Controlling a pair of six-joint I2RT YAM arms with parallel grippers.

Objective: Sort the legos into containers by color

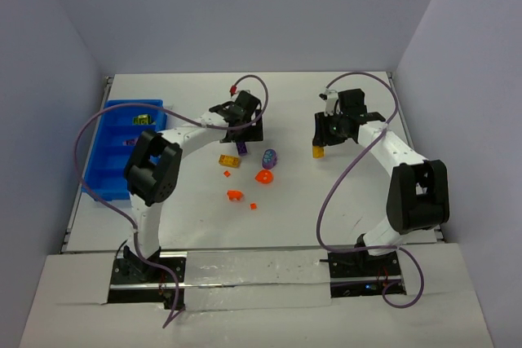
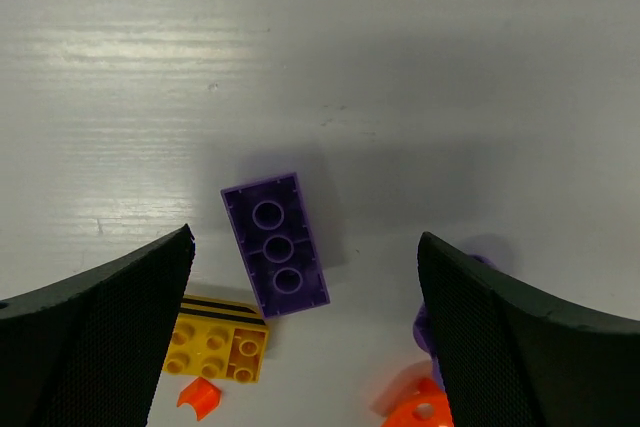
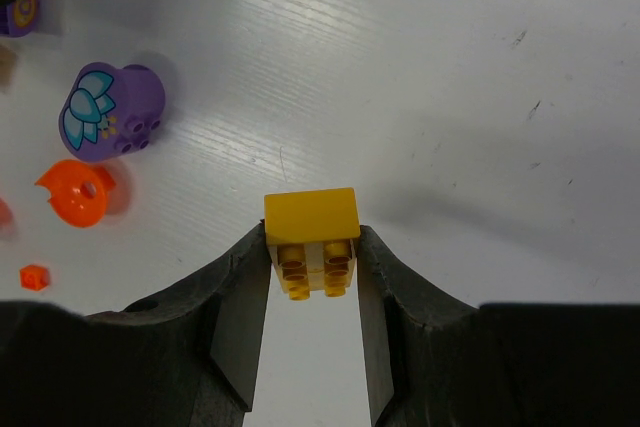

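My left gripper [image 2: 305, 327] is open and hovers over a purple brick [image 2: 275, 244] lying studs-down on the table between its fingers; the brick also shows in the top view [image 1: 242, 148]. Beside it lie a yellow brick with black stripes [image 2: 217, 339], a small orange bit [image 2: 198, 397] and an orange round piece [image 2: 420, 409]. My right gripper [image 3: 312, 257] is shut on a yellow brick [image 3: 311, 222], right of the pile in the top view [image 1: 317, 151]. The blue tray [image 1: 104, 170] stands at the far left with a few small pieces in its far compartments.
A purple piece with a flower print [image 3: 108, 112] and an orange ring [image 3: 76, 192] lie left of my right gripper. More orange bits [image 1: 235, 195] lie toward the near side. The white walls close in the table at the back and sides.
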